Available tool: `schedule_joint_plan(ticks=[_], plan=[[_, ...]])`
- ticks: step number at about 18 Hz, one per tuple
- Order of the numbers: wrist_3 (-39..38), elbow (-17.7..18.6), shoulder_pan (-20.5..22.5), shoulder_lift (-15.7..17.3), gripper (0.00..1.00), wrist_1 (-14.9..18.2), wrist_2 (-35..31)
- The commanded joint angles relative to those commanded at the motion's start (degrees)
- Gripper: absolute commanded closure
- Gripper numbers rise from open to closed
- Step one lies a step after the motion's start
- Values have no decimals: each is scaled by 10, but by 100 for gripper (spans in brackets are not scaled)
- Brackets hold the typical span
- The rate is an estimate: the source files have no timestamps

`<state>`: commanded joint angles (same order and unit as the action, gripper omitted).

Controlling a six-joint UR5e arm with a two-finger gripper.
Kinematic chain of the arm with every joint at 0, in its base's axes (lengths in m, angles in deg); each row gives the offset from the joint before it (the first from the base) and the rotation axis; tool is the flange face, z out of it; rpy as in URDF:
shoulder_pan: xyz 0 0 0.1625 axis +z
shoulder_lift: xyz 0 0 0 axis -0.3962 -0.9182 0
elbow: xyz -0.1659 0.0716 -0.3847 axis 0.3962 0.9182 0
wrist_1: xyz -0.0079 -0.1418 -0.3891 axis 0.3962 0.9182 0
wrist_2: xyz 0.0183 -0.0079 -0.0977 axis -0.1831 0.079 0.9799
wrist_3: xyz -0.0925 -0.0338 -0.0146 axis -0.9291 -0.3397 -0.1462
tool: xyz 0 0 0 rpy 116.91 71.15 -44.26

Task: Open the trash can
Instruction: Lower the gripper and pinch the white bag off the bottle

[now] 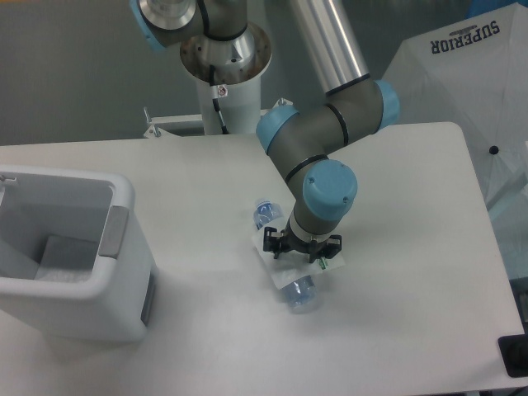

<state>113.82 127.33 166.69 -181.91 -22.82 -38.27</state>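
arm (330, 124) reaches down from the base up top, elbow bent, wrist pointing straight down. gripper (302, 249) sits low near the table, black fingers spread, can't tell how wide

One bin (74, 272) off to the gripper's (301, 247) side, one bottle (285, 264) right under it, one table (396, 313).

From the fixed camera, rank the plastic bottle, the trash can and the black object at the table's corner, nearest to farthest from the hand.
1. Plastic bottle: lying directly under the hand, mid-table.
2. Trash can: at the image's left edge, open top showing.
3. Black object: at the table's near right corner in the image; farther than the trash can.
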Motion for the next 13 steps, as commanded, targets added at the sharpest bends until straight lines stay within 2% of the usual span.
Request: schedule_joint_plan(ticks=[11,13], plan=[[1,-2,9,14,61,5,7],[1,-2,10,16,64,5,10]])
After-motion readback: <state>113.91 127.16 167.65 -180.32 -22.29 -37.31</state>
